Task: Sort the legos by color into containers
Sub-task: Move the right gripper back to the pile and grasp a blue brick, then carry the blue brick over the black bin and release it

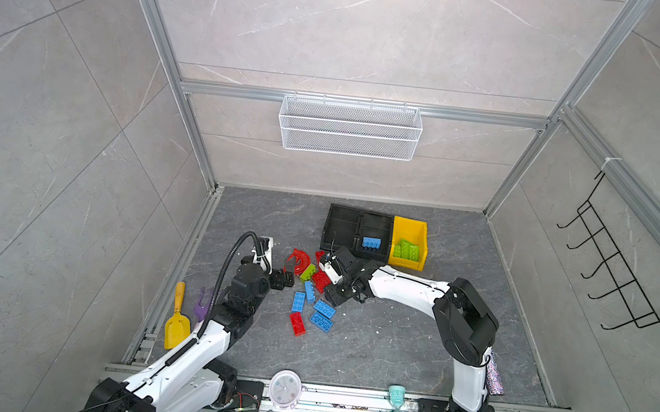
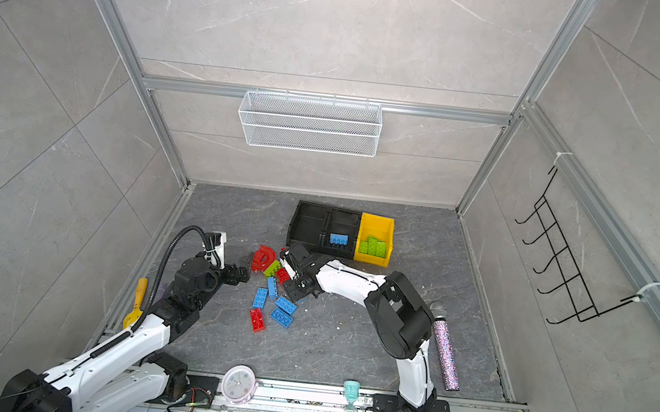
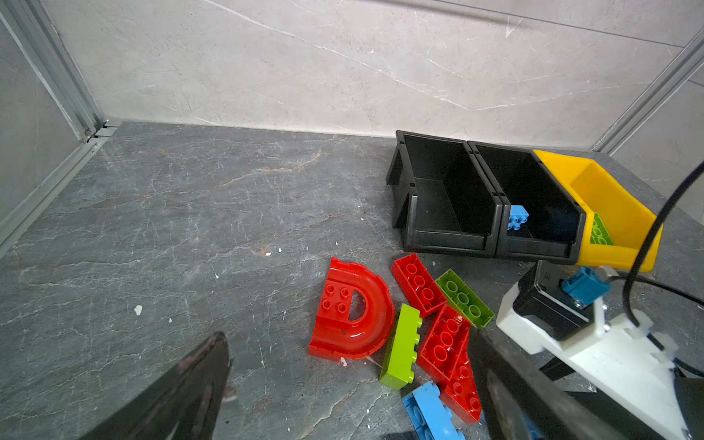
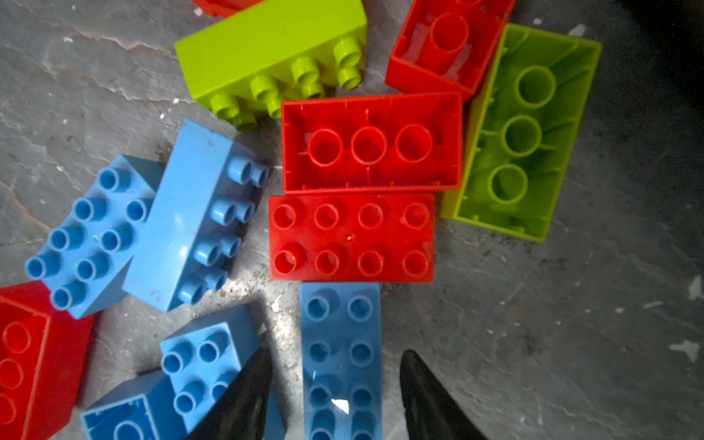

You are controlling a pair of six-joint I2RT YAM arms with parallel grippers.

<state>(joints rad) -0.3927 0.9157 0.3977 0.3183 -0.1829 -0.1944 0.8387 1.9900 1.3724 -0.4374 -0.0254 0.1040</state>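
Watching the right wrist feed, I see the right gripper (image 4: 335, 358) sitting low over a blue brick (image 4: 341, 362). That brick lies studs-up on the stone tabletop (image 4: 533, 304), with its far end touching a red brick (image 4: 351, 238). One black finger (image 4: 244, 396) stands along each long side of it. A sliver of stone seems to show between each finger and the plastic, though the picture is soft there. I therefore call the jaws parted around the brick, not clamped on it. In both top views the wrist hides this brick from me.

The left gripper (image 1: 281, 279) is spread fully wide and grips nothing. It hangs low just beside the red arch (image 1: 299, 260), at the left edge of the loose pile (image 1: 312, 297). In that pile red, blue and green bricks lie jumbled between the two grippers, some with their hollow side up.

Just behind the pile three bins stand side by side, walls touching. They are the left black bin (image 1: 340, 229), the middle black bin (image 1: 376, 224) and the yellow bin (image 1: 410, 222). The middle black bin holds one sorted blue brick (image 1: 371, 242). The yellow bin holds a few green bricks (image 1: 406, 250).
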